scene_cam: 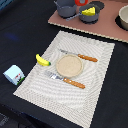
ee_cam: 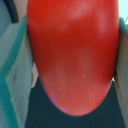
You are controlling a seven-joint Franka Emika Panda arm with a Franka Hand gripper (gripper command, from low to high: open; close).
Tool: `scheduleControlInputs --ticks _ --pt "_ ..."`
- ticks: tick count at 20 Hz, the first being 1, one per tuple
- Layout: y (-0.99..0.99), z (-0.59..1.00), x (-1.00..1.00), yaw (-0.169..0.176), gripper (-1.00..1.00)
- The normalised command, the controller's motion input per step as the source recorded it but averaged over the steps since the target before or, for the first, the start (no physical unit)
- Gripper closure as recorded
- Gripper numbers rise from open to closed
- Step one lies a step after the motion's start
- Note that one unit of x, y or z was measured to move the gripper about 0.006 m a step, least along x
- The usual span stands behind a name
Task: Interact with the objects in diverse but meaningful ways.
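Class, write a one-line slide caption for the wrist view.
Close-up of a red tomato-like ball held between the gripper's fingers, filling nearly the whole frame.

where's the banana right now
In the exterior view the banana lies at the placemat's left edge, between the carton on the exterior view's left and the plate on its right.

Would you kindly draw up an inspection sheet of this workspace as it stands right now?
Surface: striped placemat on a dark table; pink board behind.
Job's things: banana on the placemat edge; carton beside the mat; cheese wedge in a grey pan; red ball between the fingers.
Clutter: tan plate, knife, fork, grey pot.
Gripper: shut on the red ball.
Cables: a dark one in the wrist view's top-left corner.
Surroundings: bowl at the exterior view's right.
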Motion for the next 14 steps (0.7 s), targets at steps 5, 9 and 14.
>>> scheduleControlInputs --ticks 5,9,14 --pt "0.5 -0.01 -0.75 0.016 1.0" --pt "0.35 -0.13 -0.47 0.016 1.0" --pt "0.16 -0.36 -0.32 0.006 1.0"
